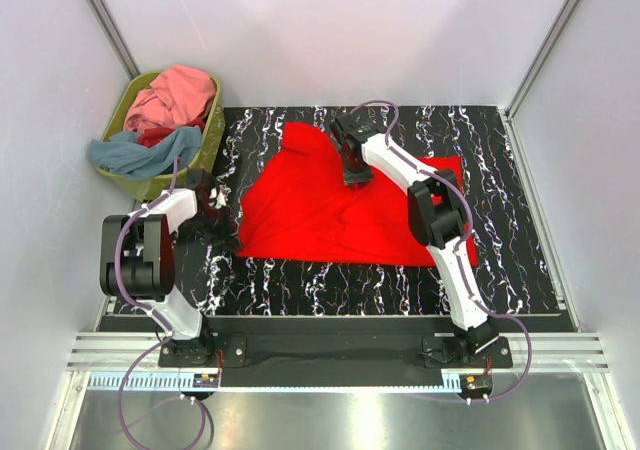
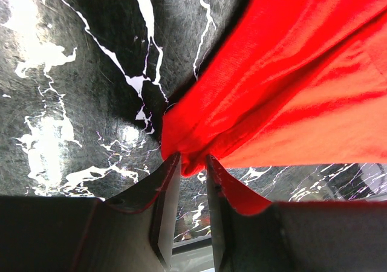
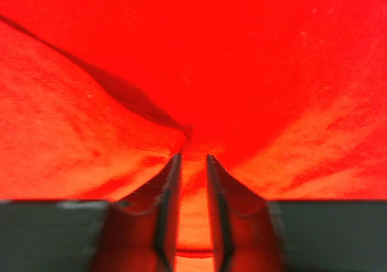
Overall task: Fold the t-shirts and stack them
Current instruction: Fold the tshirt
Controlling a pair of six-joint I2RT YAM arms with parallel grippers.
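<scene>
From above, the bright red t-shirt lies spread and rumpled across the middle of the black, white-veined tabletop. The left claw sits at the shirt's near left corner, and the right claw is down on the cloth near its far edge. At the far left corner, just off the tabletop's edge, stands the olive-green basket. A pink t-shirt is heaped in it, and a grey-blue t-shirt drapes over its rim.

In the left wrist view, the left claw is slightly open at the red shirt's corner. The cloth runs up and away to the right over the marbled tabletop.

In the right wrist view, red cloth fills the frame. The right claw is slightly open over the red shirt, and a dark crease runs from the upper left to the fingertips.
</scene>
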